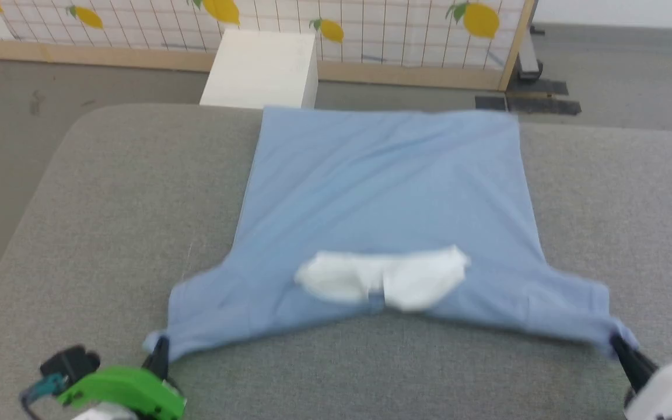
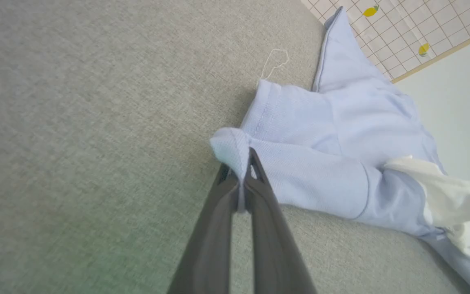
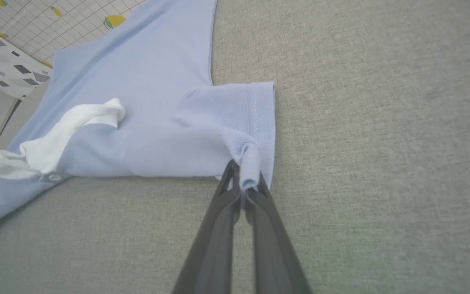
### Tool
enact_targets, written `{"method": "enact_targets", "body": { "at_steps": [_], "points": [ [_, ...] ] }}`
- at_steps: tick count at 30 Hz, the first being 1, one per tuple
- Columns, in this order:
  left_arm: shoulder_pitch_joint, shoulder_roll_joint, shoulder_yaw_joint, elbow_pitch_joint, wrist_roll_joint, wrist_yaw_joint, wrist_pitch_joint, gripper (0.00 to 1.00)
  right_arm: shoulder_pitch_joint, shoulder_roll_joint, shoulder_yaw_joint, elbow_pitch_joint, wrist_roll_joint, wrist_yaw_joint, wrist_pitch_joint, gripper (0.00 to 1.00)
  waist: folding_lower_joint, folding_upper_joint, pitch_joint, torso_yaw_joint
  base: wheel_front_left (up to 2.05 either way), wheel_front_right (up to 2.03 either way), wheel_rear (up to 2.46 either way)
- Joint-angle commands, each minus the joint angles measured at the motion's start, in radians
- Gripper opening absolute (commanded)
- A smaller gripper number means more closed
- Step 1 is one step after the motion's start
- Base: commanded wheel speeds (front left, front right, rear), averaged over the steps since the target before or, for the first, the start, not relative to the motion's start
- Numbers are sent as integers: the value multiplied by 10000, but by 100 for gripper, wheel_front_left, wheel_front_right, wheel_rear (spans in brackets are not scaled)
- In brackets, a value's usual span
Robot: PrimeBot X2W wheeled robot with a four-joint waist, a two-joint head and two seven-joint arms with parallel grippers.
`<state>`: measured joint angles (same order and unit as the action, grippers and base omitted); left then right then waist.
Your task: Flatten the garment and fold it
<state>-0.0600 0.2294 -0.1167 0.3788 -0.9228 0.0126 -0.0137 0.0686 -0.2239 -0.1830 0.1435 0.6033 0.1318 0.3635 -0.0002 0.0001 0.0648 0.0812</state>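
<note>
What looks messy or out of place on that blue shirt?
The white collar is crumpled into a lump instead of lying flat on the shirt. A loose pale thread lies on the grey table beside it.

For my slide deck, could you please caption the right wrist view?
Right gripper pinching the sleeve hem of a light blue polo shirt on grey upholstery.

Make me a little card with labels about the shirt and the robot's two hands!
shirt: light blue, spread on the grey table, collar end nearest the robot
collar: white, crumpled
left hand: shut on a sleeve corner
right hand: shut on the other sleeve corner
behind: white box, lemon-print screen
</note>
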Motion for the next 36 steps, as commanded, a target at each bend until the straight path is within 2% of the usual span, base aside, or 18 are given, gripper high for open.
{"method": "enact_targets", "body": {
  "at_steps": [1,7,10,13,19,22,26,30,35,36],
  "points": [
    [451,215,84,-289,-84,224,147,0,372,60,-207,-187,-154,-11,196,0,2,-1,-219,6,0,0,0],
    [1613,728,165,-1793,3,1250,1013,0,1375,147,-843,-1227,-712,-11,1497,0,2,-1,-219,-103,0,0,0],
    [1861,1214,-105,-2410,515,1762,1518,0,1470,116,-900,-1796,-1047,-11,2306,0,2,-1,-132,-174,0,0,0],
    [1757,1679,-535,-2786,1131,2049,1989,0,1222,-49,-614,-2202,-1421,-11,3200,0,2,-1,6,-252,0,0,0],
    [1080,2106,-1292,-3058,1906,2148,2679,0,202,-642,636,-2380,-2151,-11,5547,0,2,-1,378,-381,0,0,0],
    [830,2084,-1357,-3062,1973,2143,2681,0,-275,-929,1338,-2255,-2390,-11,6733,0,2,-1,607,-418,0,0,0],
    [696,1980,-1326,-3002,1905,2115,2561,0,-578,-1131,2097,-1934,-2435,-11,7734,0,2,-1,781,-431,0,0,0],
    [678,1882,-1280,-2915,1798,2069,2430,0,-662,-1300,2678,-1498,-2387,-11,8303,0,2,-1,873,-428,0,0,0],
    [670,1816,-1226,-2864,1705,2047,2315,0,-823,-1404,2858,-1308,-2236,-11,7990,0,2,-1,910,-440,0,0,0],
    [676,1822,-1206,-2859,1694,2050,2291,0,-871,-1422,2820,-1336,-2174,-11,7860,40,2,-1,895,-457,0,0,0]
  ]
}}
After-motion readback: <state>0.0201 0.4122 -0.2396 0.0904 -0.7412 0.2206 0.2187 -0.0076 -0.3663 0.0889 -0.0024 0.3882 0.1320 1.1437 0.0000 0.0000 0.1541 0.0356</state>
